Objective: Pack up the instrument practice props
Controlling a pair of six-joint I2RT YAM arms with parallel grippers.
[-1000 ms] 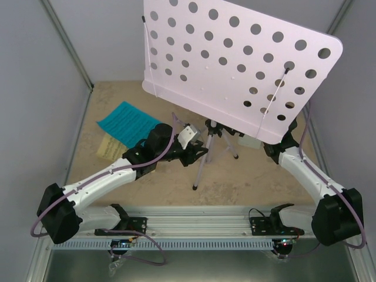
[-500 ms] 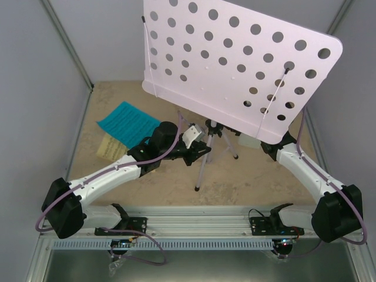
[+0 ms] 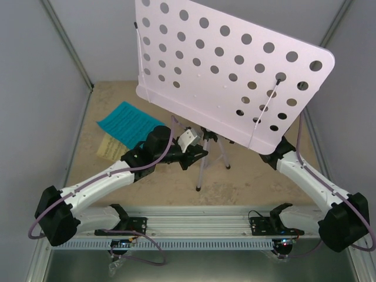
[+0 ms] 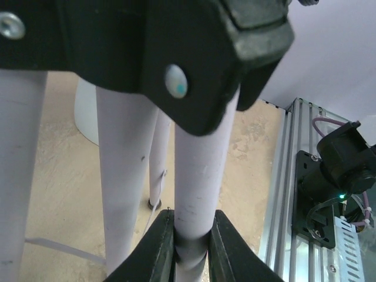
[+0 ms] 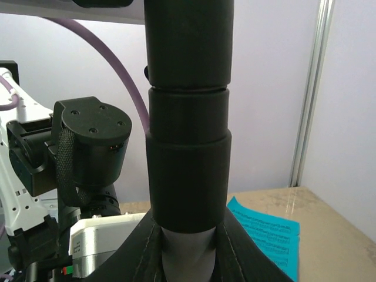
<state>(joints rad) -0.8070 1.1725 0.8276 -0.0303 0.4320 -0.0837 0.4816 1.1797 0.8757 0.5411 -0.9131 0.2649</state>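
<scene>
The white perforated music stand (image 3: pixel 229 76) leans over the middle of the table on its thin tripod (image 3: pixel 201 170). My left gripper (image 3: pixel 197 154) is shut on one white tripod leg (image 4: pixel 200 176), which sits pinched between the black fingers (image 4: pixel 158 247). In the top view the plate hides my right gripper. In the right wrist view that gripper (image 5: pixel 187 249) is shut on the stand's post just below its black collar (image 5: pixel 188 176). A cyan music sheet (image 3: pixel 129 123) and a yellow one (image 3: pixel 111 147) lie flat at the left; the cyan sheet (image 5: pixel 267 232) also shows past the right gripper.
The aluminium rail (image 3: pixel 200 226) with both arm bases runs along the near edge. Grey walls and metal frame posts (image 3: pixel 67 47) close in the left, right and back. The other tripod legs (image 4: pixel 123 164) stand close beside the held one.
Both grippers have closed on the stand, the left on a tripod leg, the right on the post. The whole stand has shifted a little to the left.
</scene>
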